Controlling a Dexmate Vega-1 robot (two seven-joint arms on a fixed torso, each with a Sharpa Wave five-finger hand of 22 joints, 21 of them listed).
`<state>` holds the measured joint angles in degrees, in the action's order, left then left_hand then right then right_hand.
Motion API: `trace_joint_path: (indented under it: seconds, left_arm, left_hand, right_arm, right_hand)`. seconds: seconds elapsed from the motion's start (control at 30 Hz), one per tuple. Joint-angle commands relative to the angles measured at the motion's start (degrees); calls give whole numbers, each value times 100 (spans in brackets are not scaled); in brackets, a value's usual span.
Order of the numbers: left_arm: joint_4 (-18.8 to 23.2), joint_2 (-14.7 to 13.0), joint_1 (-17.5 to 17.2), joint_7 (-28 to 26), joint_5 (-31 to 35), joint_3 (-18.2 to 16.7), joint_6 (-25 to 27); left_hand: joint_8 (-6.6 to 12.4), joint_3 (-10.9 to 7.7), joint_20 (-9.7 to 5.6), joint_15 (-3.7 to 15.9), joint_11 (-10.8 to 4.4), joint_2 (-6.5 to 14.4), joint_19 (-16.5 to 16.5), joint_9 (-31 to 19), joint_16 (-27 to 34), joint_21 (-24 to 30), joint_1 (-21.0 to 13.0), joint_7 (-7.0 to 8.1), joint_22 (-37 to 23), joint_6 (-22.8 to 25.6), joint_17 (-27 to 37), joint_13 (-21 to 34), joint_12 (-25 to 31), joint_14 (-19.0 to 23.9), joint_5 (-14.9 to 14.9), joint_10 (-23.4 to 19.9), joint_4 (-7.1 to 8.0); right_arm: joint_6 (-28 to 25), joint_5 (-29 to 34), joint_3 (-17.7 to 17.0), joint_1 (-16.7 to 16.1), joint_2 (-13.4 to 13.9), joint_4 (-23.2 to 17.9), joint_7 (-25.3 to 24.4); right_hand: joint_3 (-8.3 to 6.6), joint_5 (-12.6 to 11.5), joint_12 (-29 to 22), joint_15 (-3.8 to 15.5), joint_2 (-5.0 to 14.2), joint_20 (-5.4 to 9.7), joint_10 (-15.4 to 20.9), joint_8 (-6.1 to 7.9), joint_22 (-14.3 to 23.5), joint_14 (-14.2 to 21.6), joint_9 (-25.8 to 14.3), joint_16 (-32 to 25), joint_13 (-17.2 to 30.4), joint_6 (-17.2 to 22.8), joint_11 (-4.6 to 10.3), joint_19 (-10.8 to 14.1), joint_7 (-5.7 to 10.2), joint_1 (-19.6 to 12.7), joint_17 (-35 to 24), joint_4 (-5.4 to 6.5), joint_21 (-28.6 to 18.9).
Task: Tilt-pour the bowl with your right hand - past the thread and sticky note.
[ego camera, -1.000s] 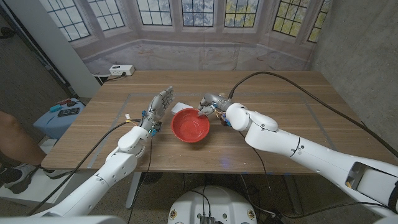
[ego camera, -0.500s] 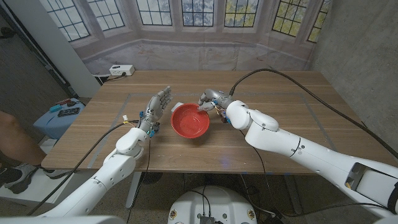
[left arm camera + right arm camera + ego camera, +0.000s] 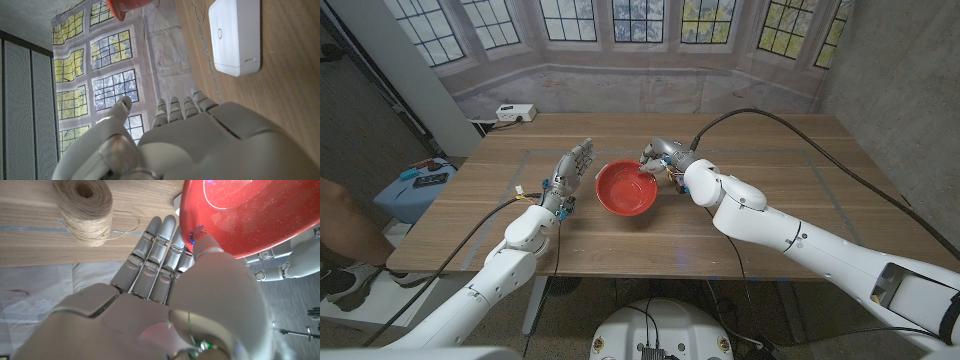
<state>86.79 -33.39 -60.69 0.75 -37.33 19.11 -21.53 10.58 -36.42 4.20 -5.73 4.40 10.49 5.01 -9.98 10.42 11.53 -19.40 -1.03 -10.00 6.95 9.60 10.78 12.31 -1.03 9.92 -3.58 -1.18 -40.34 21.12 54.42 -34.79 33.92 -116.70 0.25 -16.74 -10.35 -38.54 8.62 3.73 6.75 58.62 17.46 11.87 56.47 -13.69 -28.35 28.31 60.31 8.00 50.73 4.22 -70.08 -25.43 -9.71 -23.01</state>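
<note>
My right hand (image 3: 660, 161) grips the far-right rim of the red bowl (image 3: 625, 188), which is raised and tipped so that its inside faces the table's front. In the right wrist view the thumb (image 3: 206, 244) presses on the bowl's (image 3: 240, 215) rim with the fingers (image 3: 159, 245) beneath it. A ball of brown thread (image 3: 82, 202) stands on the wood just beyond those fingers. My left hand (image 3: 570, 172) stands open just left of the bowl, fingers pointing to the table's far side, holding nothing. The left wrist view catches the bowl's edge (image 3: 127, 6) past the left hand (image 3: 190, 145).
A white box (image 3: 515, 112) with a cable sits at the far left corner of the wooden table (image 3: 800, 180); a white box (image 3: 235, 35) also shows in the left wrist view. A person's leg (image 3: 340, 225) and a blue stool (image 3: 420, 188) are off the table's left side.
My right hand has lifted the bowl off the table, carried it farther from the front edge and tipped it more steeply. The white sheet behind it is now covered. My left hand has barely moved.
</note>
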Motion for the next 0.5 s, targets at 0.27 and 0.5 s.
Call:
trace_joint_path:
  seconds: [0.27, 0.5]
  left_arm:
    - [-131, 56, 177, 55, 13, 65, 81]
    - [-146, 68, 213, 60, 29, 96, 111]
  left_hand:
    - [3, 13, 8, 16, 36, -6, 21, -30, -5, -16, -48, -12, -10, 48, 21, 28, 14, -1, 32, -45, -16]
    - [2, 14, 7, 19, 36, -4, 22, -30, -4, -16, -53, -4, -10, 51, 20, 28, 12, 3, 33, -44, -18]
  right_arm:
    - [140, 330, -94, -144, -49, 126, -353]
    - [166, 522, -117, -226, -29, 111, -470]
  right_hand:
    - [14, -28, -45, 511, 8, 145, 40, -6, 16, 97, -27, 33, 15, 60, 22, -51, -19, -104, -67, 45, -77]
    - [21, -30, -50, 511, 12, 153, 35, -13, 17, 118, -27, 48, 27, 60, 28, -57, -22, -117, -89, 49, -98]
